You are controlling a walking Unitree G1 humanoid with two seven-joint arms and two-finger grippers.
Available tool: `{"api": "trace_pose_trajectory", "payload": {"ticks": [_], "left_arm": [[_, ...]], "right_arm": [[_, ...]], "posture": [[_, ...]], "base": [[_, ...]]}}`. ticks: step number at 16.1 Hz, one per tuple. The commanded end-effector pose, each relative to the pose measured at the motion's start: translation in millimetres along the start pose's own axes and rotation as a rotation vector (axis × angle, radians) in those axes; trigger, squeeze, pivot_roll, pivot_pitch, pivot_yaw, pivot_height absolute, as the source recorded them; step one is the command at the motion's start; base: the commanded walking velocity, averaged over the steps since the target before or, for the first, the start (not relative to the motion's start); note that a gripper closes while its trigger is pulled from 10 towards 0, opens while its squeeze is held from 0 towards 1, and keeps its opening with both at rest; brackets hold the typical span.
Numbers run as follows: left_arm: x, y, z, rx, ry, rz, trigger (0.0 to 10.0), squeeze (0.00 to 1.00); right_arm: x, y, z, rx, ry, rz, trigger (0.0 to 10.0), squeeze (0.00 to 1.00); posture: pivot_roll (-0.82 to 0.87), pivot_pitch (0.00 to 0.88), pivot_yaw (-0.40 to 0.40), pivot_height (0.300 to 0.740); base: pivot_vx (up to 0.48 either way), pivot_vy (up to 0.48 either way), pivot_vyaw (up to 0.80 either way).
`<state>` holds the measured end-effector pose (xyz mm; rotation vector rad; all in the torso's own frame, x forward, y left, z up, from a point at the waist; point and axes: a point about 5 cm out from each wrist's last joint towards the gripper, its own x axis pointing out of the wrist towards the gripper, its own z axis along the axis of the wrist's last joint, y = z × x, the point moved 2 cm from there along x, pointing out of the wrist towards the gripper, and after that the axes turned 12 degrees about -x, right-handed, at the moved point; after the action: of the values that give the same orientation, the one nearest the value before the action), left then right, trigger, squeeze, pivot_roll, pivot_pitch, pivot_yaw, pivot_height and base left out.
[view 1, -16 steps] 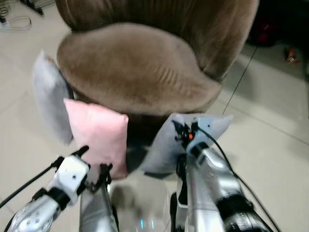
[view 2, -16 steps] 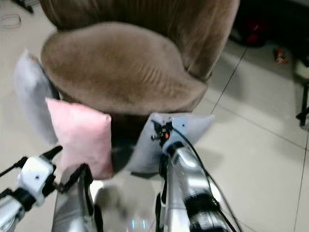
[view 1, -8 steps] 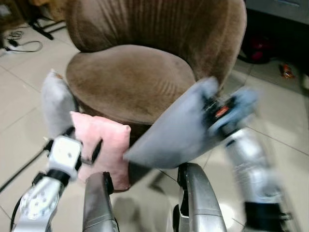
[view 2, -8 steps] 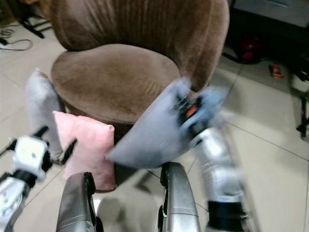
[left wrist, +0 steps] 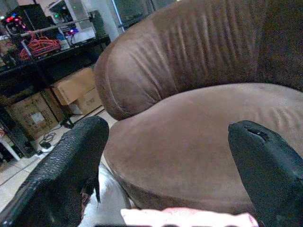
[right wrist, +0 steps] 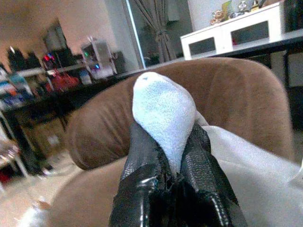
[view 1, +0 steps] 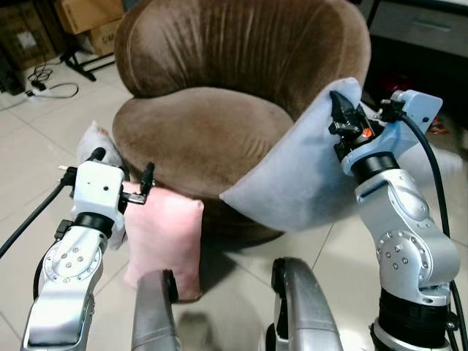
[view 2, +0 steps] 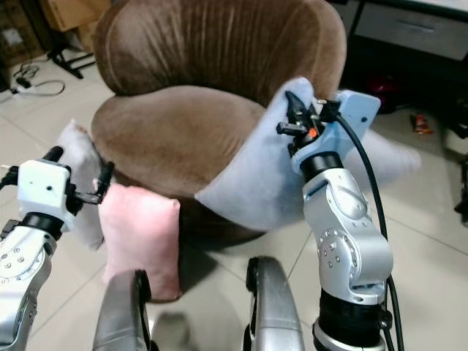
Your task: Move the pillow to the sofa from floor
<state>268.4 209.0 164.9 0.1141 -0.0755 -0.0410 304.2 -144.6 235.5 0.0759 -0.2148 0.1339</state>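
Eye views: I'm holding the blue-grey pillow (view 1: 292,183) off the floor with my right tool (view 1: 341,117), pinching one top corner. It's hanging slantwise, the low corner draped over the front right edge of the sofa (view 1: 205,131) seat (really a round brown tub chair). So the lift is done; placing and letting go are left. The pillow isn't resting on the seat yet, as far as I can judge. My left tool (view 1: 121,175) is hovering low by the sofa's left side, fingers spread, carrying nothing. A pink pillow (view 1: 164,238) is leaning against the sofa base just beside it, a grey pillow (view 1: 95,142) behind that, both on the tiled floor (view 1: 29,146).

Left wrist view: my left tool's fingers (left wrist: 66,165) are standing wide apart, framing the sofa seat, with the pink pillow's top edge (left wrist: 189,218) just beneath them.

Right wrist view: my right tool's fingers (right wrist: 142,184) are clamped together on the pillow corner (right wrist: 163,113), a knob of fabric poking up past the tips. The rest of the pillow is trailing off beside the fingers, with the sofa back directly ahead.

Next, I reckon: swing it further over the seat, then let go.
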Motion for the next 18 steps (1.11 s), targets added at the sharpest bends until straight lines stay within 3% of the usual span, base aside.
{"api": "trace_pose_trajectory", "payload": {"ticks": [1,6,8,11,12,14,15,17,18], "left_arm": [[-1.4,5.6,1,-0.004,0.002,0.030,10.0,0.63],[-0.1,0.3,2,-0.009,0.000,0.038,10.0,0.64],[-0.4,4.4,3,-0.016,0.004,0.059,10.0,0.62],[0.6,5.6,6,-0.019,-0.004,0.064,10.0,0.62],[-0.2,5.9,5,-0.019,-0.002,0.067,10.0,0.62],[-4.2,6.9,-4,0.012,0.023,0.081,10.0,0.62],[-7.6,6.7,-10,0.084,0.035,0.076,10.0,0.62],[-5.6,5.0,-12,0.073,0.030,0.091,10.0,0.62],[-5.5,4.9,-14,0.064,0.031,0.096,10.0,0.62]], "right_arm": [[-2.9,1.4,0,-0.081,-0.009,0.005,10.0,0.00],[1.0,2.8,16,-0.103,-0.059,0.005,10.0,0.00],[1.1,4.0,23,-0.053,-0.085,0.002,10.0,0.00],[7.6,4.5,63,0.017,-0.224,0.006,10.0,0.00],[7.3,6.1,64,0.021,-0.227,0.016,10.0,0.00],[1.0,6.6,26,-0.003,-0.104,0.021,10.0,0.00],[-4.5,3.7,-3,-0.040,-0.021,0.001,10.0,0.00],[-16.0,-1.5,-45,-0.090,0.108,-0.051,10.0,0.00],[-18.7,-1.7,-53,-0.100,0.141,-0.057,10.0,0.00]], "posture": [[-0.07,0.000,-0.004,0.587],[-0.07,0.000,-0.014,0.662],[-0.07,0.000,-0.013,0.687],[-0.08,0.000,-0.008,0.732],[-0.07,0.000,-0.006,0.740],[-0.06,0.000,-0.006,0.740],[-0.06,0.000,-0.005,0.740],[-0.06,0.000,0.000,0.740],[-0.06,0.000,0.000,0.740]], "base": [[0.000,0.000,0.00],[0.000,0.000,0.00],[0.000,0.000,0.00],[0.000,0.000,0.00],[0.000,0.000,0.00],[0.000,0.000,0.00],[0.000,0.000,0.00],[0.000,0.000,0.00],[0.000,0.000,0.41]]}}
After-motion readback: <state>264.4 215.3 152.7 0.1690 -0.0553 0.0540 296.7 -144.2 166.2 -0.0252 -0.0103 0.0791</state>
